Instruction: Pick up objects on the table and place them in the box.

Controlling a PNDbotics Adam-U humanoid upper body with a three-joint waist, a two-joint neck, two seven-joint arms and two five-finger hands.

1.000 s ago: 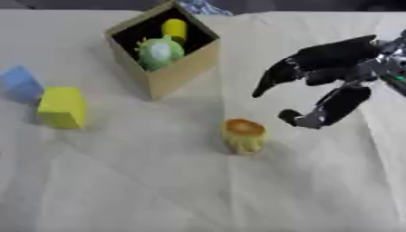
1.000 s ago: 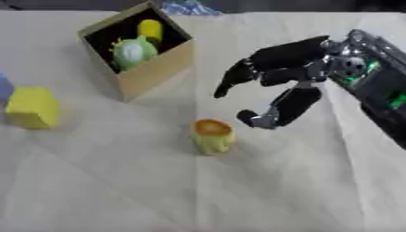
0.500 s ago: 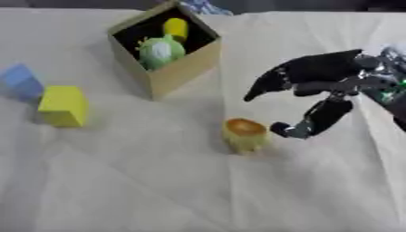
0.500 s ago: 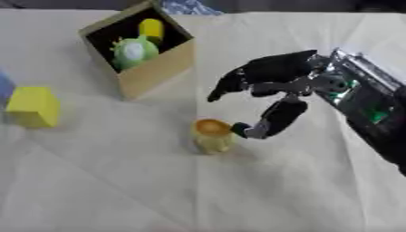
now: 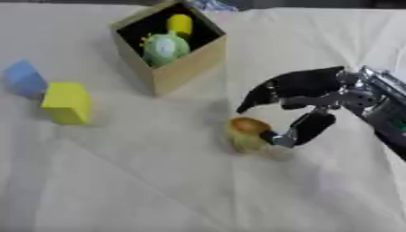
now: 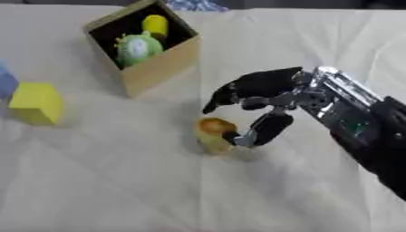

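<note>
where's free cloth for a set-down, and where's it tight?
Free: the whole near strip below the yellow block and cup; also between block and cup. Tight: around the cup, where the right hand hovers, and inside the box.

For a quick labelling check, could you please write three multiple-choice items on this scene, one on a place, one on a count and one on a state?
1. Where is the right hand?
A. by the yellow cup
B. inside the box
C. over the blue block

2. How many things lie in the box?
A. none
B. two
C. five

3. The cup is:
A. lifted
B. on the table
C. in the box

Key: 1 A, thumb at its side; 2 B, a green and a yellow one; 3 B, it stands on the cloth.
</note>
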